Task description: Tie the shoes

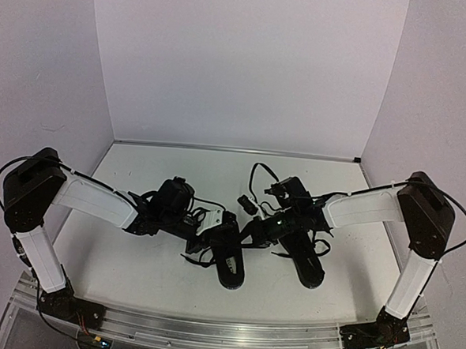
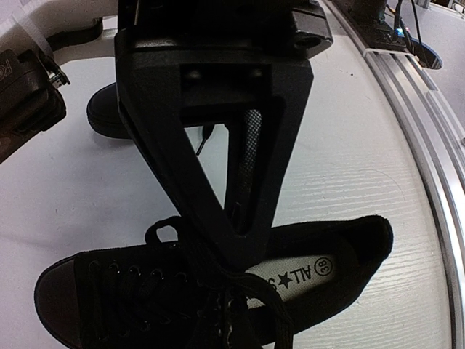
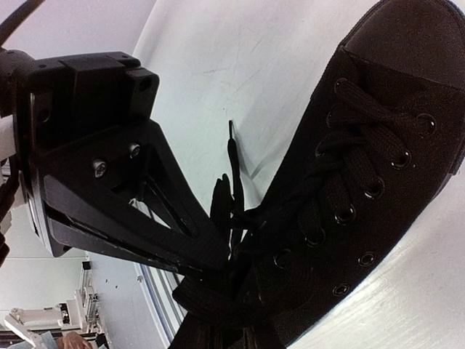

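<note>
My left gripper (image 1: 212, 221) reaches the left shoe (image 1: 226, 261). My right gripper (image 1: 260, 225) meets the same shoe.

table (image 1: 156, 273): white, a faint wood grain on it | far edge: a thin metal strip (image 1: 234, 149) under the back wall (image 1: 248, 65) | walls: plain and pale, also one at each side | near edge: an aluminium rail (image 1: 207, 335) along the whole table
</note>
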